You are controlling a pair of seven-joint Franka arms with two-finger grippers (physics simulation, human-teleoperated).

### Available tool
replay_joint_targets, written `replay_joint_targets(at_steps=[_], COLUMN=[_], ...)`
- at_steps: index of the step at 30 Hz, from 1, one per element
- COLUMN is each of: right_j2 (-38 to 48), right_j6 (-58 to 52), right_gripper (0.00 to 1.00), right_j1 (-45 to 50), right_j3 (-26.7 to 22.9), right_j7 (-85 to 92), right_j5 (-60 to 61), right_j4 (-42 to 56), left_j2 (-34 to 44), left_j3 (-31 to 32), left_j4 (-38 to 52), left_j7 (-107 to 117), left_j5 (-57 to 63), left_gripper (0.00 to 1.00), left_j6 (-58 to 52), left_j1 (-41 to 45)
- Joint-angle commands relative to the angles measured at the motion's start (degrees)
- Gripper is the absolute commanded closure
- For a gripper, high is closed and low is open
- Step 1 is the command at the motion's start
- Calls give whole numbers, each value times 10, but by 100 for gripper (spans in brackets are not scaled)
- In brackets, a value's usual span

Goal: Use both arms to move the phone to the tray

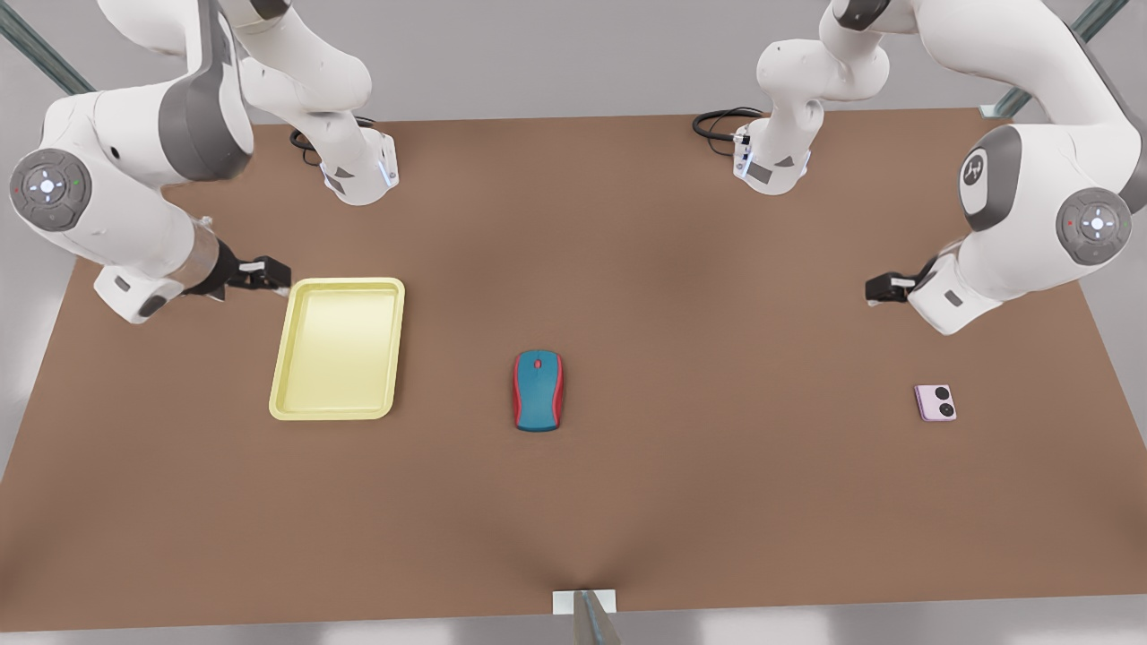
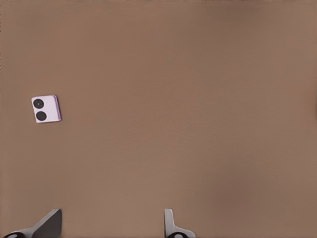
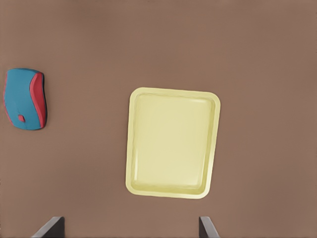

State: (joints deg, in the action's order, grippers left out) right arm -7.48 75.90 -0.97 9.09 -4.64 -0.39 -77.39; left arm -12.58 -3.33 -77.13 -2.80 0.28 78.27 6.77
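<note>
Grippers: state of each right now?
Left gripper: open, empty, near the small pale pink phone.
Right gripper: open, empty, by the pale yellow rectangular tray.

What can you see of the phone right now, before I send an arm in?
The phone is a small, flat, pale pink squarish device with rounded corners and two black round circles on its upturned face. It lies flat on the brown table, alone at the front view's right, well away from the mouse and far from the tray. Nothing touches it but the table. The left gripper hovers beyond it, fingers open, holding nothing; its wrist view shows the phone off to one side.
</note>
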Motion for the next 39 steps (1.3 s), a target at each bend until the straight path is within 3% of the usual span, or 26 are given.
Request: replay_joint_targets(at_steps=[1,4,6,8,14,18,27,39], right_j2=[0,28,30,27,24,24,24,23], right_j6=[-16,46,62,62,65,65,65,66], right_gripper=[0,0,0,0,0,0,0,0], right_j1=[-1,-4,-4,-4,-4,-4,-4,-4], right_j3=[0,-1,-1,-1,-1,-1,-1,-1], right_j7=[-23,-24,-22,-15,-14,-14,-13,-13], right_j5=[-1,-16,-16,-15,-14,-14,-15,-15], right_j4=[9,-60,-74,-75,-76,-76,-78,-78], left_j2=[0,-28,-108,-123,-219,-258,-292,-326], left_j3=[0,-13,-27,-27,-27,-26,-26,-26], left_j4=[0,-29,-46,-129,-129,-129,-129,-128], left_j7=[-15,-8,-28,-76,-293,-295,-399,-324], left_j5=[2,18,29,2,5,6,10,0], left_gripper=[0,0,0,0,0,0,0,0], left_j6=[26,50,167,309,421,504,514,533], left_j1=[0,-11,-64,-109,-206,-213,-221,-229])
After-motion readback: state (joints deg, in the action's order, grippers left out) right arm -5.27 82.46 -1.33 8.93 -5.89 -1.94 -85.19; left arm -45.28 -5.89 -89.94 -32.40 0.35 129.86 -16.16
